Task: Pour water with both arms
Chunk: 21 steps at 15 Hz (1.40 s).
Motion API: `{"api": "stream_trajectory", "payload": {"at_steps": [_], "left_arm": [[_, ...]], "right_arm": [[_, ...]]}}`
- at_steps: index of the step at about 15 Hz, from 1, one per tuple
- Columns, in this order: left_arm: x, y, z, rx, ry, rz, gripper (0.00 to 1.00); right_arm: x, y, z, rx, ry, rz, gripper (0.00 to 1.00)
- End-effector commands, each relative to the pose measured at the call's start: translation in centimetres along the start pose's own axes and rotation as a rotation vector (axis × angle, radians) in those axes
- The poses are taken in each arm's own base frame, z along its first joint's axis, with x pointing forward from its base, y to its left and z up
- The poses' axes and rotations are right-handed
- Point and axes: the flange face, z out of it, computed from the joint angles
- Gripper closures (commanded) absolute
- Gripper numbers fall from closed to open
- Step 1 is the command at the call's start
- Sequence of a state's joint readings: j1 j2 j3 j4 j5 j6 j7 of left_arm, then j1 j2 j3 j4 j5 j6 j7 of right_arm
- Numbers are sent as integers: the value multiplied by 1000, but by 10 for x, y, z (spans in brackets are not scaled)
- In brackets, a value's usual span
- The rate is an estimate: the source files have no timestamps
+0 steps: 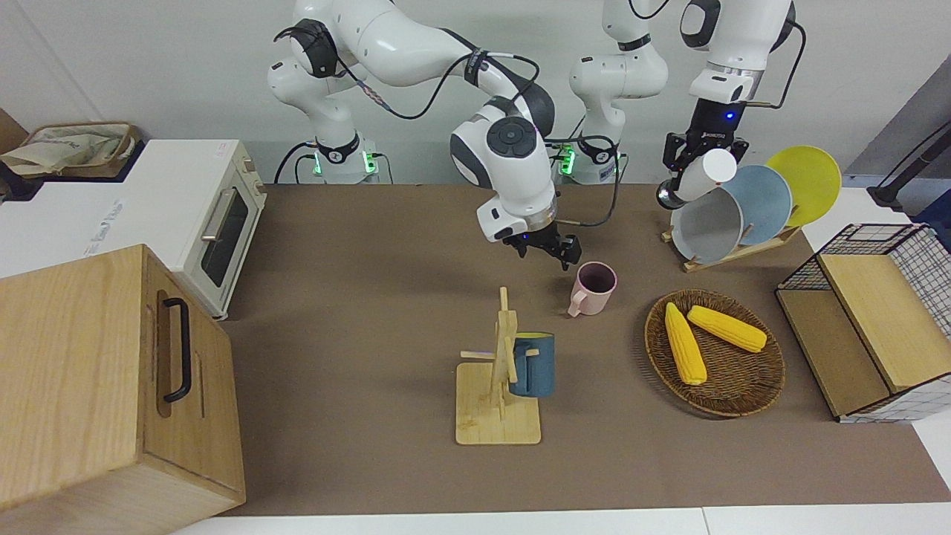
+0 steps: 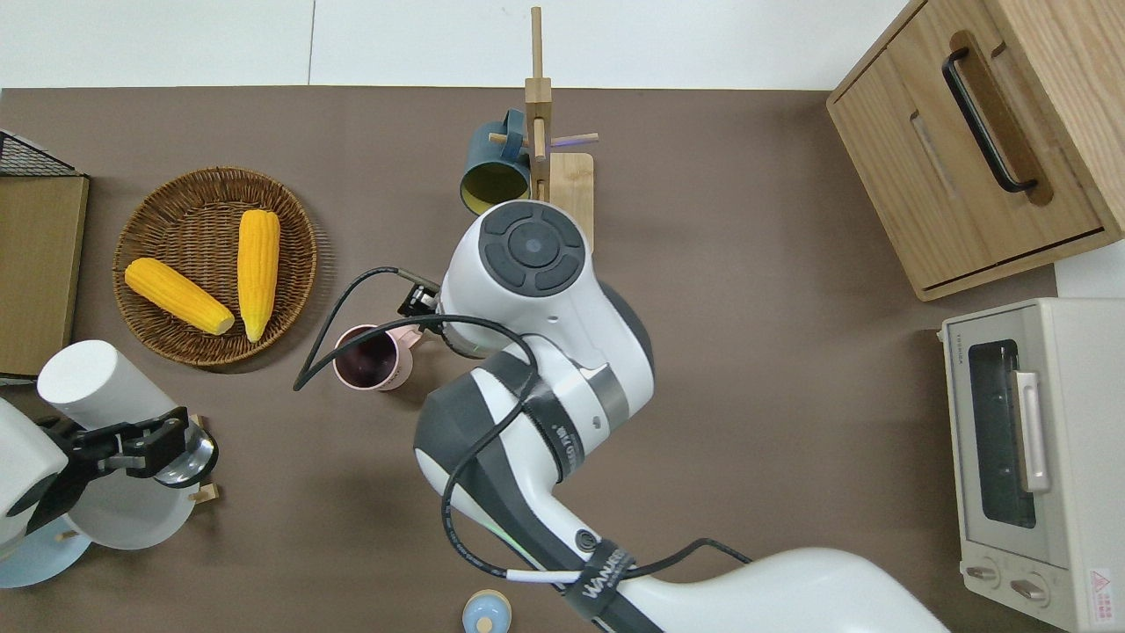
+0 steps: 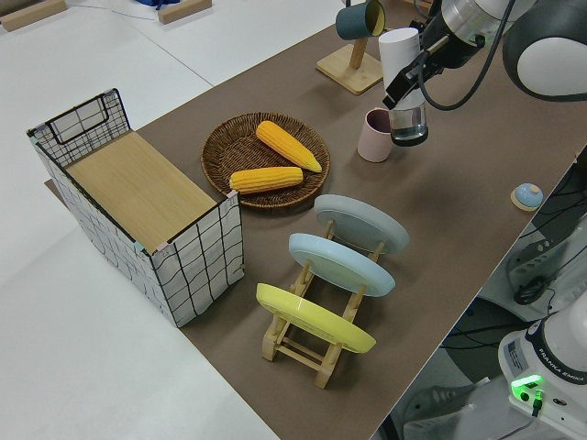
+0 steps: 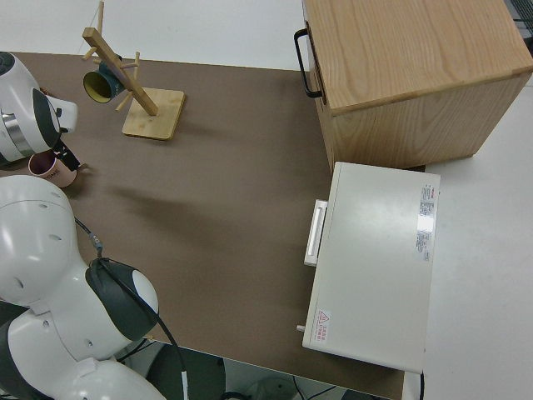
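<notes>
- The left gripper [image 1: 687, 182] is clamped around a white bottle [image 1: 706, 173], held tilted in the air over the plate rack [image 1: 732, 249] at the left arm's end of the table.
- The right gripper [image 1: 553, 249] is low, just beside the pink mug [image 1: 593, 288]; its fingers are spread, not closed on the mug.
- The mug stands upright on the table [image 1: 356, 327], near the basket of corn [image 1: 715, 351].
- Risk: bottle and mug are well apart. Tipping the bottle further here would likely spill water on the plates.
- Risk: an unsteady mug could tip during pouring.
</notes>
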<state>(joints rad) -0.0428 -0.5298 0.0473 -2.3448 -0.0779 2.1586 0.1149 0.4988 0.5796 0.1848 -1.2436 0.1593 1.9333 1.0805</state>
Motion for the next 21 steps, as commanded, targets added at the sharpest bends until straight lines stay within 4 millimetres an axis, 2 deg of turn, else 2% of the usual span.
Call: {"api": "stream_trajectory", "payload": {"at_steps": [1, 3, 7, 10, 12, 14, 17, 21], "left_arm": [[-8, 17, -11, -41, 7, 29, 1000], [-13, 21, -5, -42, -6, 36, 1000], [-21, 27, 6, -39, -27, 48, 1000], [-30, 31, 10, -47, -31, 49, 1000], [-33, 33, 13, -50, -35, 54, 1000], [-35, 49, 19, -63, -44, 89, 1000], [-37, 63, 28, -79, -56, 115, 1000], [-45, 77, 50, -97, -49, 135, 1000]], "right_arm": [[34, 46, -69, -72, 18, -238, 13], [48, 68, -90, -143, 38, -365, 13], [84, 124, -123, -240, 51, -569, 13], [106, 162, -138, -311, 62, -683, 13], [121, 188, -149, -328, 64, -705, 11], [140, 216, -169, -351, 92, -709, 13], [165, 254, -191, -352, 113, -644, 13], [183, 299, -232, -316, 141, -546, 11]]}}
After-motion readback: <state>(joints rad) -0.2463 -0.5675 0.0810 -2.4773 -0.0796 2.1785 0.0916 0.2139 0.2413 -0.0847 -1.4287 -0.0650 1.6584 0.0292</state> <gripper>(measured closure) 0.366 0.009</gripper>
